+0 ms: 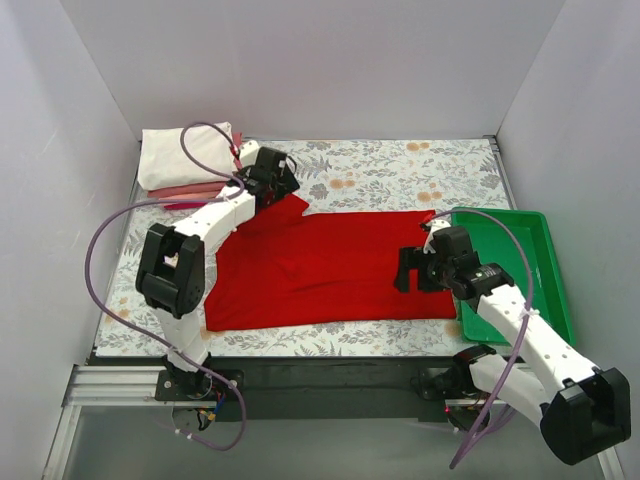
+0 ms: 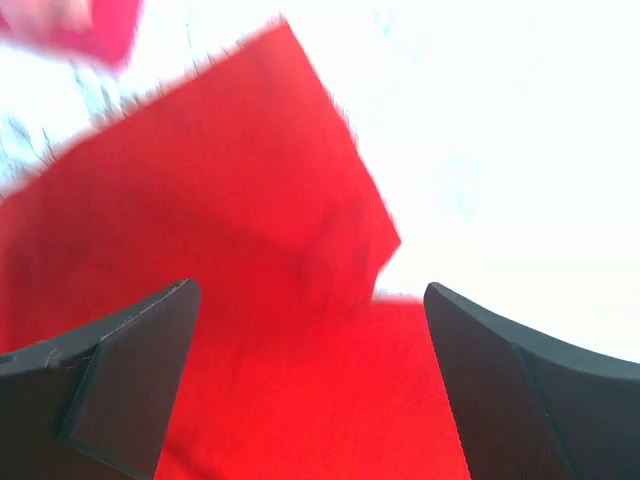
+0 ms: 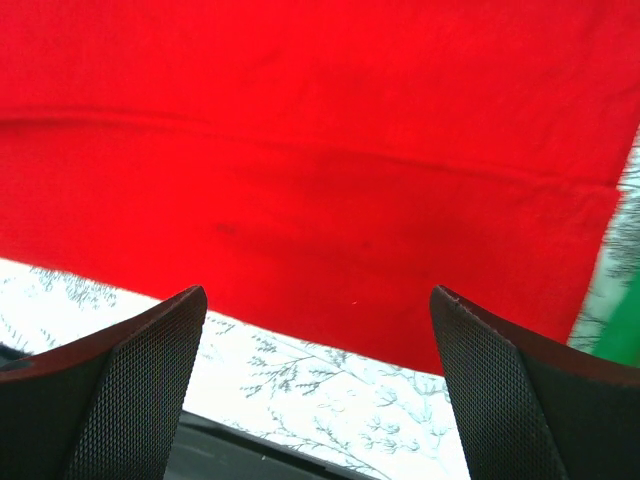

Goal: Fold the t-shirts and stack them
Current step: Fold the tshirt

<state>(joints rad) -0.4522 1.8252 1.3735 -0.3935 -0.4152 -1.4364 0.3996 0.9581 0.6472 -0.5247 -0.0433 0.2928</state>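
Note:
A bright red t-shirt (image 1: pixel 330 265) lies spread flat across the middle of the floral table. At the back left corner sits a folded stack of t-shirts: white (image 1: pixel 188 155) on top, salmon pink (image 1: pixel 190 188) below it and a crimson edge (image 1: pixel 178 205) at the bottom. My left gripper (image 1: pixel 288 185) hovers open over the red shirt's back-left sleeve (image 2: pixel 250 200), with nothing between its fingers (image 2: pixel 308 295). Over the shirt's right end (image 3: pixel 320 150) my right gripper (image 1: pixel 403 272) also stands open and empty (image 3: pixel 317 300), near the front hem.
A green plastic tray (image 1: pixel 525 290) stands at the right, just beyond the red shirt's right edge; its corner (image 3: pixel 625 345) shows in the right wrist view. White walls enclose three sides. The black front rail (image 1: pixel 330 375) runs between the arm bases.

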